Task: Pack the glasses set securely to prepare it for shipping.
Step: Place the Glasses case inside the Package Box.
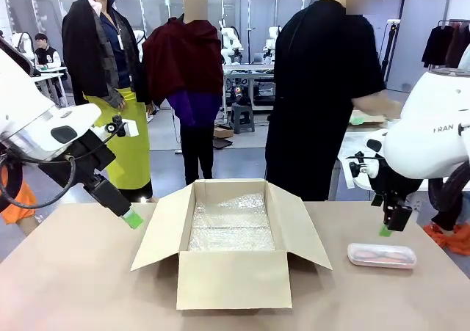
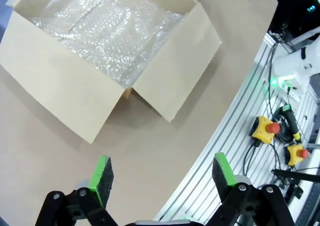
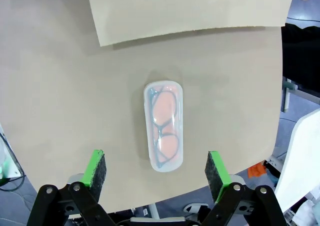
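Right tool [image 3: 155,161] wide-jawed directly over pink glasses case [image 3: 163,121]

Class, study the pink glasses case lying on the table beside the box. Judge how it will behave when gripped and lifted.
The pink glasses case looks like thin see-through plastic, so probably light and fairly stiff, though a hard squeeze might crack it. Its smooth rounded shell could slip in a grip. Lying flat, it seems unlikely to roll.

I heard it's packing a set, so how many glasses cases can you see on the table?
1. The pink glasses case lies flat on the table, right of the cardboard box. Others may be hidden.
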Robot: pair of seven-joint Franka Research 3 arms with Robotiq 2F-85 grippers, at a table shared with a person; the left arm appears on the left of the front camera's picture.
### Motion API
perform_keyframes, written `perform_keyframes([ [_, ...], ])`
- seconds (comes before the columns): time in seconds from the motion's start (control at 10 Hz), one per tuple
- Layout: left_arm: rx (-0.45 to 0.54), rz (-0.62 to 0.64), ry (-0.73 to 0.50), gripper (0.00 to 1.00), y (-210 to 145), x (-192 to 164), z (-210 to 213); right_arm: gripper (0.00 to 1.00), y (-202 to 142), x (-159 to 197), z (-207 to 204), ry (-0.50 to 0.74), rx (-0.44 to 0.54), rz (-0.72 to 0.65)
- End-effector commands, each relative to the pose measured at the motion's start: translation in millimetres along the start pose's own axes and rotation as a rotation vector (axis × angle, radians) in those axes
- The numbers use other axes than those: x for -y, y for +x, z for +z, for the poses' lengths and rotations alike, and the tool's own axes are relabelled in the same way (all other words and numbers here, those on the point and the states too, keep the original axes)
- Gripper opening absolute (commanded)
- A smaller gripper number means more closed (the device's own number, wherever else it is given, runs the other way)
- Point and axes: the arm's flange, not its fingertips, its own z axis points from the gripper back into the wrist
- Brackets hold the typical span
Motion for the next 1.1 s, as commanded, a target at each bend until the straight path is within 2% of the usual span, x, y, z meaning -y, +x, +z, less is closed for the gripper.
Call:
perform_keyframes([
  [0.0,-0.018,0.024,0.009,1.0,0,0,-4,1.0,6,-4,-1,0.0,0.032,-0.031],
  [0.2,-0.007,0.004,0.008,1.0,0,-1,-2,1.0,3,-1,0,0.005,0.013,-0.009],
  [0.3,0.068,-0.083,0.045,1.0,-4,-5,9,1.0,1,4,-7,0.055,-0.019,0.032],
  [0.4,0.094,-0.166,0.041,1.0,-9,-4,16,1.0,-1,11,-16,0.065,-0.03,0.028],
  [0.6,0.111,-0.237,0.066,1.0,-14,-3,14,1.0,-6,20,-46,0.09,-0.02,0.044],
  [0.8,0.151,-0.305,0.097,1.0,-14,0,11,1.0,-11,27,-63,0.062,-0.037,0.035],
  [0.9,0.096,-0.215,0.075,1.0,-2,-3,25,1.0,-16,31,-75,0.076,-0.023,0.079],
  [1.0,0.096,-0.215,0.075,1.0,-2,-3,25,1.0,-22,34,-86,0.08,-0.021,0.111],
])
